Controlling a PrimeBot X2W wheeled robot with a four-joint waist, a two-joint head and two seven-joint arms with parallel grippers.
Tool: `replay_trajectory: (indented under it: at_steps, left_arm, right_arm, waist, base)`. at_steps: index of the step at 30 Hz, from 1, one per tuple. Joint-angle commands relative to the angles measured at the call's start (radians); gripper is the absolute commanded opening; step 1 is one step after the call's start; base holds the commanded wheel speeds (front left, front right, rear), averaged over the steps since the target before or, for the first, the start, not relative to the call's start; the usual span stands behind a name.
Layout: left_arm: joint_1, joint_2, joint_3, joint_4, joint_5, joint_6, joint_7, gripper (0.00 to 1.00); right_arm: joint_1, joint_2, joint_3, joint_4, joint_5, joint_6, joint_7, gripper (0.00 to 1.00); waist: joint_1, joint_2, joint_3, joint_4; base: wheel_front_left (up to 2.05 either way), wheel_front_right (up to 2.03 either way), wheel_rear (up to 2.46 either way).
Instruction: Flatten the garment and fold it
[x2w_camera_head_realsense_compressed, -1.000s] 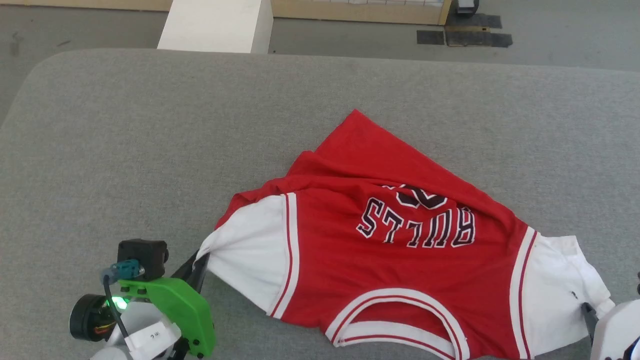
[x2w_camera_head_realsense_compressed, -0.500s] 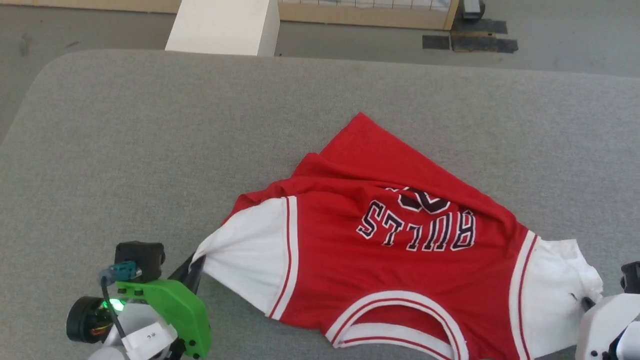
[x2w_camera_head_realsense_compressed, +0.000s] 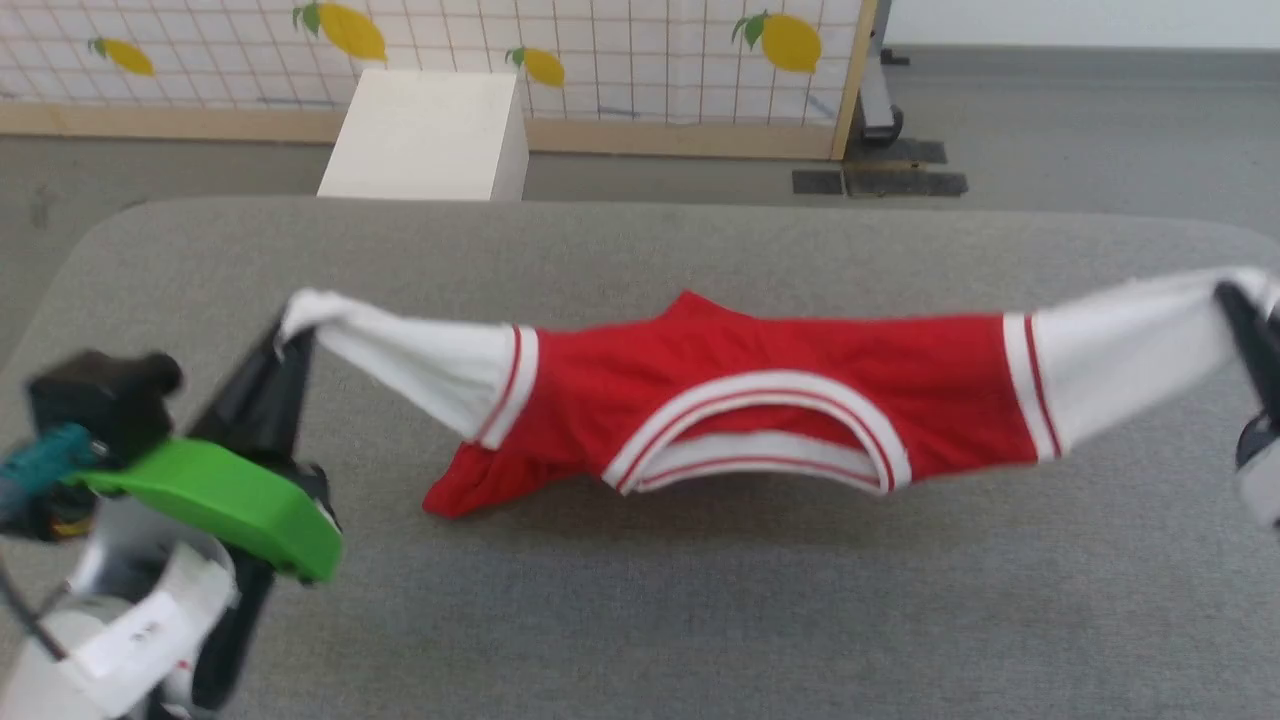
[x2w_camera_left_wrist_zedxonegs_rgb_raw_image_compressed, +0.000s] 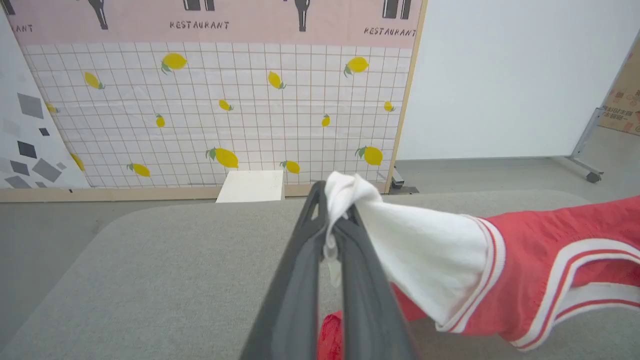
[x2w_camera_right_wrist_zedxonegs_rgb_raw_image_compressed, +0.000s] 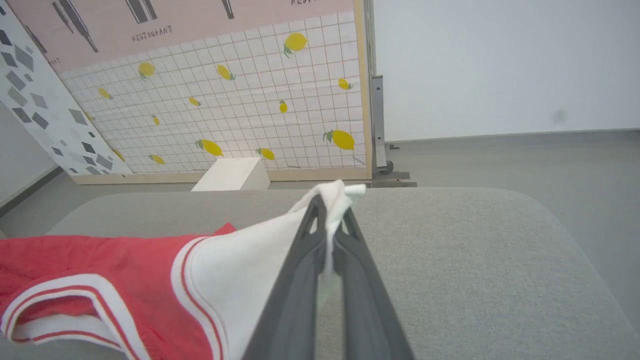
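Left gripper (x2w_camera_head_realsense_compressed: 288, 338): closed tight on the white sleeve end.
Garment (x2w_camera_head_realsense_compressed: 760, 425): red jersey T-shirt, stretched between both grippers above the grey fabric-covered table (x2w_camera_head_realsense_compressed: 640, 600), with one red corner drooping toward it.
Right gripper (x2w_camera_head_realsense_compressed: 1235, 300): pinching the opposite sleeve.
Beyond: white box (x2w_camera_head_realsense_compressed: 425, 135), lemon-print grid panel (x2w_camera_head_realsense_compressed: 620, 50), grey floor (x2w_camera_head_realsense_compressed: 1100, 120).

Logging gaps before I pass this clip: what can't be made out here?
Head view: right gripper cut by the right edge, blurred.
Head view: left gripper motion-blurred; finger detail lost.
Head view: garment, most of its lower body hidden behind its raised shoulders.
Left wrist view: garment's far half cut by the right edge.
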Motion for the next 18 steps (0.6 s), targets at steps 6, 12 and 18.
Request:
replay_trajectory:
  at_steps: [6,12,18]
  left_arm:
    - [-0.158,0.048,0.061,-0.063,-0.031,-0.025,-0.018,0.0]
    - [-0.373,0.09,0.072,-0.049,-0.049,-0.049,0.016,0.0]
    - [-0.625,0.121,0.053,0.103,-0.053,-0.075,0.054,0.0]
  right_arm:
    - [-0.185,-0.062,0.004,-0.031,0.091,-0.001,-0.013,0.0]
    - [-0.375,-0.095,0.038,-0.001,0.105,-0.001,-0.013,0.0]
    - [-0.605,-0.127,0.093,0.107,0.077,-0.001,-0.016,0.0]
  waist:
    - [0.0,0.0,-0.043,-0.031]
    - [0.0,0.0,-0.003,-0.047]
    - [0.0,0.0,0.102,-0.069]
  base:
    - [0.0,0.0,0.0]
    - [0.0,0.0,0.0]
    - [0.0,0.0,0.0]
